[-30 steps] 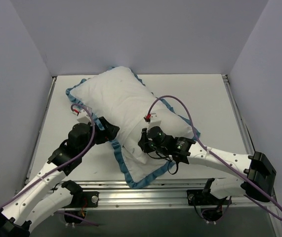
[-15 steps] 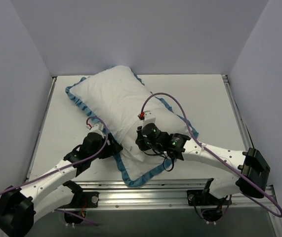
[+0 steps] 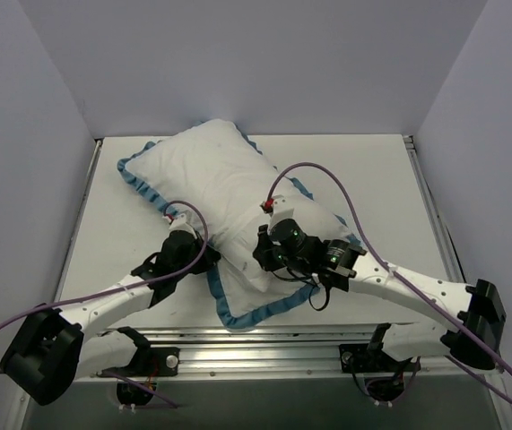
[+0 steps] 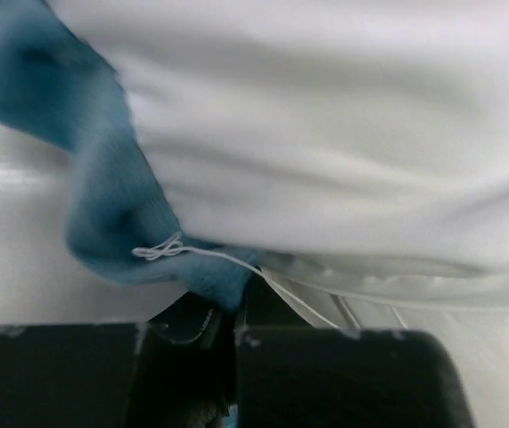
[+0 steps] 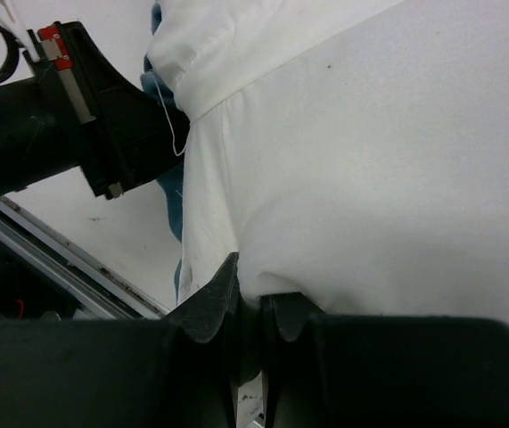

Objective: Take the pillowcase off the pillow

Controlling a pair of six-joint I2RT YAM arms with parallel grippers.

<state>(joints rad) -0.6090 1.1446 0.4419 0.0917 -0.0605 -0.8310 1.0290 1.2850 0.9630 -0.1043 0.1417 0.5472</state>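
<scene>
The left hand [image 4: 234, 316] is pinched shut on the teal ruffle [image 4: 111, 232] of the pillowcase [image 3: 197, 170]; its wrist view shows the blue frill tucked down between the closed fingers, with a loose white thread [image 4: 160, 251] trailing across it. That is the fresh change. A second ago this hand stood spread wide, farther up the cover's left border, and it has since slid toward 6 o'clock along the frill and snapped closed.

The right hand [image 5: 250, 299] stays clamped narrow on a fold of white cloth. Just beyond its fingertips a gathered hem [image 5: 209, 53] crosses the white face, and the smooth cloth below that hem carries a tiny dark speck, so I take it for the pillow [image 5: 370, 134] itself, though I cannot be sure.

From above, the stuffed bundle lies slantwise on the surface [image 3: 390, 179], running from 11 o'clock to 5 o'clock, still ringed by ruffle on every side. The left hand [image 3: 203, 255] sits at the bundle's 7 o'clock edge, the right hand [image 3: 269, 258] on its near end about 5 o'clock.

With both grips set, the cover looks ready to be drawn off. Only the pillow's near end has come free so far.
</scene>
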